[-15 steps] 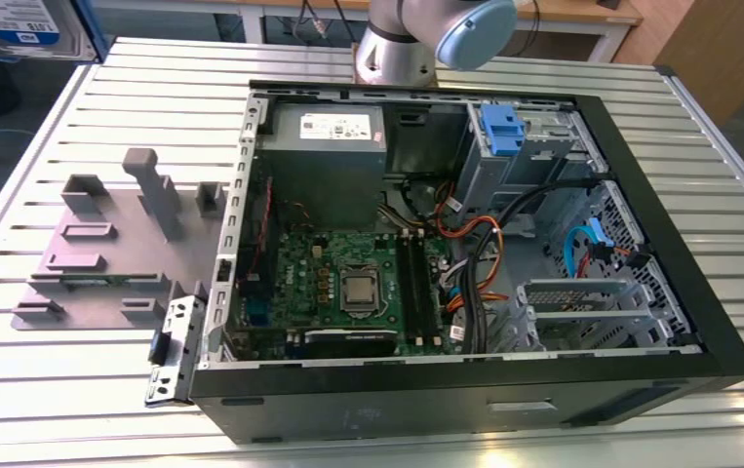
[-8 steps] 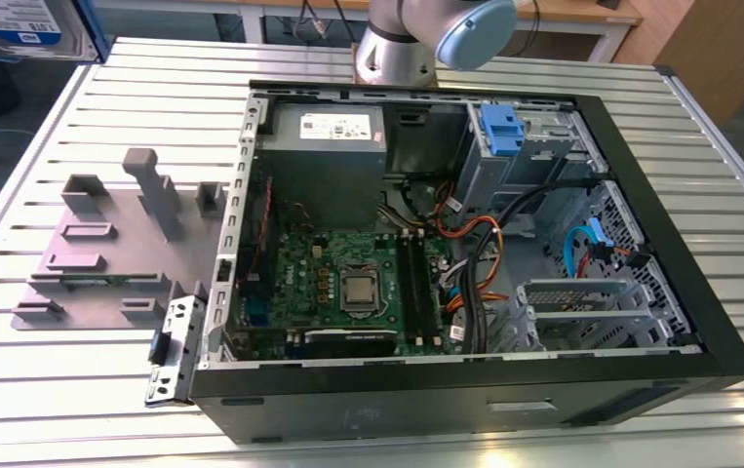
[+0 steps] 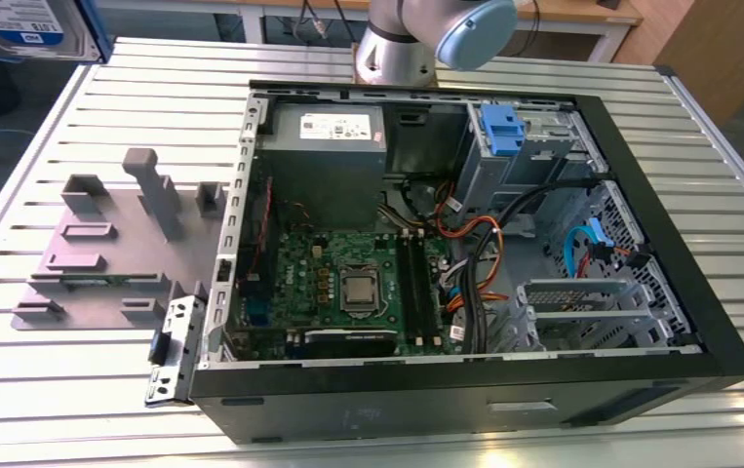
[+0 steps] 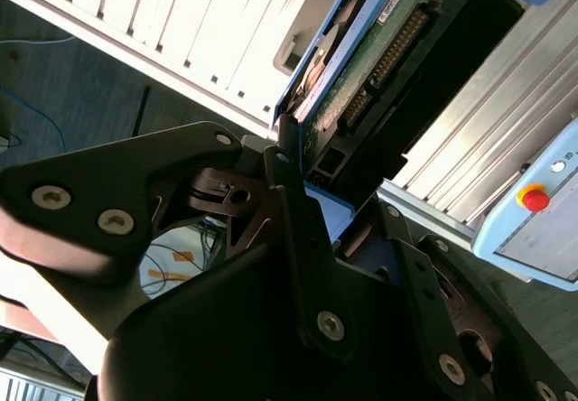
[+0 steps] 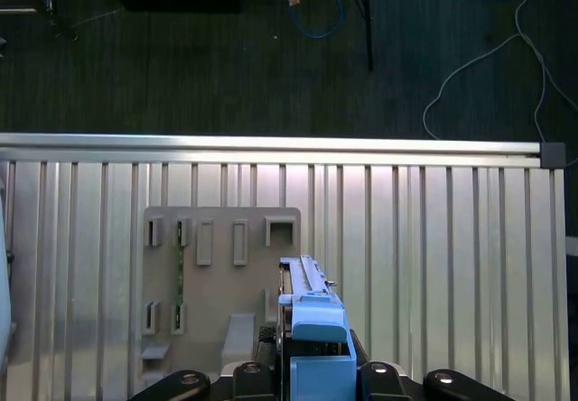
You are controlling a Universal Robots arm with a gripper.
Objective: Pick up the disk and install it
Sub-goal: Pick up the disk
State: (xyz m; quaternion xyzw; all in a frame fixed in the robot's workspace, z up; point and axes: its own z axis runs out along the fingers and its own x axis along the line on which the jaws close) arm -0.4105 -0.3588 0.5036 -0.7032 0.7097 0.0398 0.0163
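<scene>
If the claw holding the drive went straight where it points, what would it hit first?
Likely the grey fixture plate on the slatted table: the gripper, shut on the disk, points near its edge, though depth is unclear.

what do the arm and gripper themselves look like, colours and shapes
The arm is a silver-grey metal tube with a rounded pale blue-grey joint cap. The gripper is matte black, built of flat, angular linkage plates joined by silver screws, as the second wrist view shows.
</scene>
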